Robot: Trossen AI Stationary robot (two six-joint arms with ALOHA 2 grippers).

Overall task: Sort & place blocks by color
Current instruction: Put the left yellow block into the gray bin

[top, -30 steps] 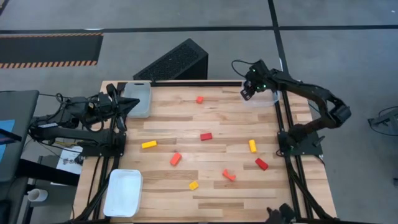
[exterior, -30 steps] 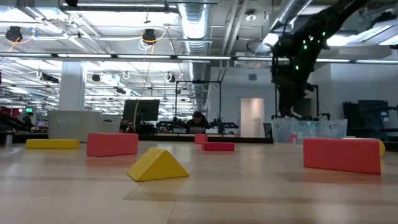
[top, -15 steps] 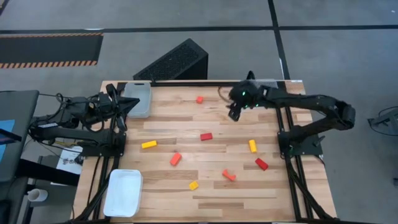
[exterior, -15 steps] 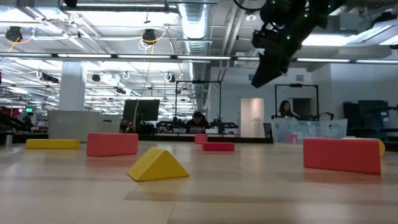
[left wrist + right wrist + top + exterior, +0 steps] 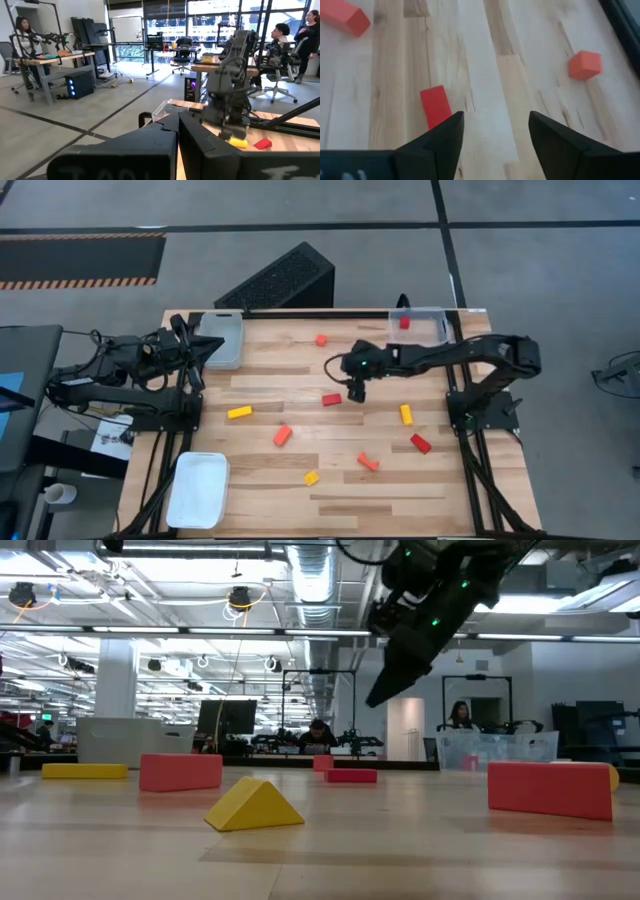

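Since the earlier frames the right gripper has been swung from the clear tray at 1 o'clock toward the tabletop centre, where it is hung just beside a red block. Its jaws are seen spread wide, with nothing held. 1 red block is seen in that tray. The left gripper is parked at 10 o'clock by another tray, jaws pressed shut and empty. Other blocks are scattered over most of the table; in the low view several are hidden behind nearer ones.
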